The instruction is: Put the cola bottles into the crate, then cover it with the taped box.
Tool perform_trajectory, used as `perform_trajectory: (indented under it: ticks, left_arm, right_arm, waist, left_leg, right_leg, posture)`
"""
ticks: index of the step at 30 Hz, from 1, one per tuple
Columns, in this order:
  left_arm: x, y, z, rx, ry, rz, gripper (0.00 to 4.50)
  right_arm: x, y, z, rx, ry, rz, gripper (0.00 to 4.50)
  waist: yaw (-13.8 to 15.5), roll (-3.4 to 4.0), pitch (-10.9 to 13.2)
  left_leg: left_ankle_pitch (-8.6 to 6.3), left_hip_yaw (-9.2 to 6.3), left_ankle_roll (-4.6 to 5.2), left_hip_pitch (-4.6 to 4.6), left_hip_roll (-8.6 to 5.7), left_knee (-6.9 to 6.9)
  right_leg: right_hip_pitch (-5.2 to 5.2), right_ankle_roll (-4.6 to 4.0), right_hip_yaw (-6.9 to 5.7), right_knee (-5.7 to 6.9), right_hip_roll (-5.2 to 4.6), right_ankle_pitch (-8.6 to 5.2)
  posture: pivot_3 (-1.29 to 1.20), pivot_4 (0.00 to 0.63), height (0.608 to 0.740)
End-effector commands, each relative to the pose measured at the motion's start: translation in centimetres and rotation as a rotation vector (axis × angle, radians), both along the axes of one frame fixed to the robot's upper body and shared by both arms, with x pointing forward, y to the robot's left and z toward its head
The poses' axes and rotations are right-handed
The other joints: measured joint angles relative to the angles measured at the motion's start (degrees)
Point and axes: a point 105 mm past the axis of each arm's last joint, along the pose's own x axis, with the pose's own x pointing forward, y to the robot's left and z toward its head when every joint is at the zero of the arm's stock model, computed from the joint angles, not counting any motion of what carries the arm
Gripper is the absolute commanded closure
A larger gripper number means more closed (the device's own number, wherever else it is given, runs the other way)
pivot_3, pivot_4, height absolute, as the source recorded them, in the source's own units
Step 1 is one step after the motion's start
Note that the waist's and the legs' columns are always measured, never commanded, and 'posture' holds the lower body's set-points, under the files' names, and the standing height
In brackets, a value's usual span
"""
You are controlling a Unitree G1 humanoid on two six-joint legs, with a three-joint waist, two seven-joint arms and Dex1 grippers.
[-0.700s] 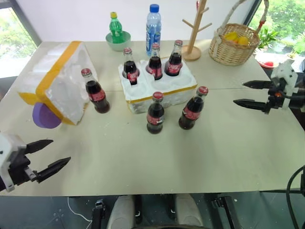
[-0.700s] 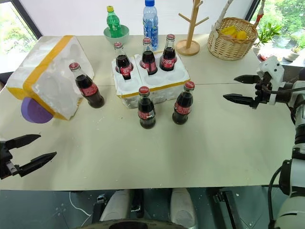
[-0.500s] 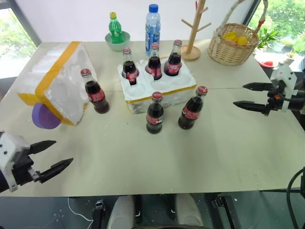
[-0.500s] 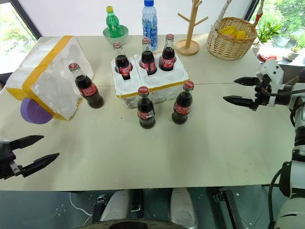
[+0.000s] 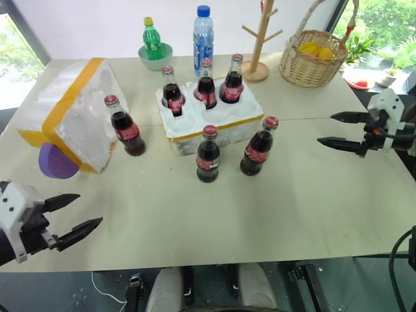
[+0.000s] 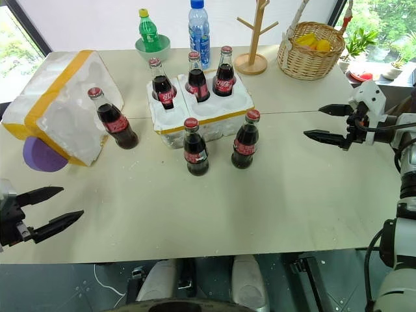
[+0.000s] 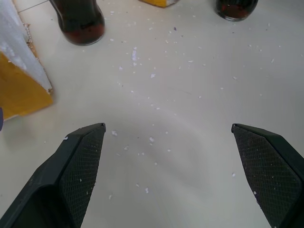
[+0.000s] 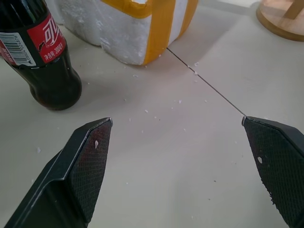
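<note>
The low white crate point(image 5: 221, 122) stands mid-table with three cola bottles in its back holes point(image 5: 171, 92) point(image 5: 206, 84) point(image 5: 232, 82). Two more cola bottles point(image 5: 208, 156) point(image 5: 257, 148) stand on the table just in front of it. Another one point(image 5: 125, 127) stands beside the taped box point(image 5: 65, 114), which lies tilted at the left. My left gripper point(image 5: 90, 209) hovers open over the near left edge of the table, holding nothing. My right gripper point(image 5: 325, 129) is open and empty at the right, pointing toward the crate. The right wrist view shows a bottle point(image 8: 45, 61) and a crate corner point(image 8: 137, 28).
A green soda bottle point(image 5: 151, 39) in a bowl, a blue-capped water bottle point(image 5: 202, 31), a wooden mug tree point(image 5: 259, 45) and a wicker basket point(image 5: 315, 55) line the far edge. A purple disc point(image 5: 53, 161) sits under the taped box. Foam crumbs dot the table.
The camera view has shifted slightly. The bottles have not visibly moved, but my left gripper has shifted slightly to the right.
</note>
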Motion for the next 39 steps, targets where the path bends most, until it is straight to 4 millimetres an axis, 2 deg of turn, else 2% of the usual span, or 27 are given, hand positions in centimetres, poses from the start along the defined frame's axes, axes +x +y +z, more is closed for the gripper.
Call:
perform_trajectory:
  ticks: [1,6,10,13,17,22,26,30,39]
  left_arm:
    - [0.1,-0.2,1.0,0.025,-0.034,-0.011,0.04]
    - [0.8,-1.0,1.5,0.023,-0.056,-0.052,0.04]
    - [2.4,-2.1,2.6,-0.032,-0.114,-0.081,0.04]
    - [4.6,-2.9,3.5,-0.109,-0.171,-0.071,0.04]
    - [7.9,-3.2,4.1,-0.108,-0.243,-0.012,0.04]
    - [11.8,-3.6,4.5,-0.106,-0.315,0.077,0.04]
    - [13.8,-3.6,4.3,-0.116,-0.326,0.153,0.04]
    - [15.1,-4.4,3.9,-0.130,-0.328,0.153,0.04]
    - [19.0,-5.4,3.4,-0.147,-0.333,0.193,0.04]
  right_arm:
    - [0.1,0.0,1.6,0.010,-0.068,0.002,0.00]
    - [0.3,0.6,1.9,0.012,-0.082,0.019,0.00]
    - [0.1,1.3,3.3,0.037,-0.088,0.042,0.00]
    - [-1.2,2.8,5.1,0.092,-0.068,0.130,0.00]
    - [-3.6,5.0,7.3,0.175,-0.008,0.238,0.00]
    - [-4.8,6.5,9.0,0.190,-0.060,0.248,0.00]
    - [-6.3,6.9,9.8,0.231,-0.056,0.274,0.00]
    - [-7.5,7.5,10.2,0.257,-0.042,0.312,0.00]
    - [-8.7,9.1,11.3,0.277,-0.051,0.384,0.00]
  waist:
    - [0.01,0.00,0.00]
    - [0.03,0.01,0.00]
    - [0.09,0.11,-0.02]
    - [0.14,0.20,-0.02]
    - [0.44,0.27,-0.04]
    - [0.59,0.24,-0.06]
    - [0.94,0.23,-0.06]
    - [1.73,0.23,-0.06]
    - [2.05,0.16,-0.06]
  left_leg:
    - [0.00,0.00,0.00,0.00,0.00,0.00]
    - [0.01,0.00,-0.02,0.00,0.00,0.00]
    - [0.02,0.00,-0.03,0.00,-0.02,0.00]
    - [0.09,-0.01,0.04,0.00,-0.02,0.00]
    - [0.16,-0.05,0.09,0.00,-0.02,0.00]
    - [0.16,-0.04,0.11,0.00,-0.04,0.02]
    - [0.18,-0.04,0.12,-0.01,-0.05,0.03]
    - [0.19,-0.04,0.13,0.00,-0.04,0.03]
    - [0.22,-0.04,0.14,0.00,-0.07,0.13]
  right_leg:
    - [0.00,0.00,0.00,0.00,0.00,0.00]
    - [0.00,0.00,0.00,0.01,0.00,0.00]
    - [0.02,0.00,-0.01,0.01,-0.01,0.00]
    - [0.01,0.01,-0.01,0.06,-0.01,0.01]
    - [0.01,0.05,-0.04,0.15,0.01,0.03]
    - [0.04,0.12,-0.07,0.17,0.02,0.07]
    - [0.02,0.27,-0.07,0.17,0.05,0.16]
    - [0.02,0.29,-0.11,0.20,0.11,0.17]
    - [0.07,0.30,-0.14,0.25,0.27,0.18]
  posture:
    - [0.00,0.150,0.740]
    - [0.00,0.150,0.740]
    - [0.00,0.150,0.740]
    - [0.00,0.150,0.740]
    - [0.00,0.150,0.740]
    - [0.00,0.150,0.740]
    - [0.00,0.150,0.740]
    - [0.00,0.150,0.740]
    - [0.00,0.150,0.740]
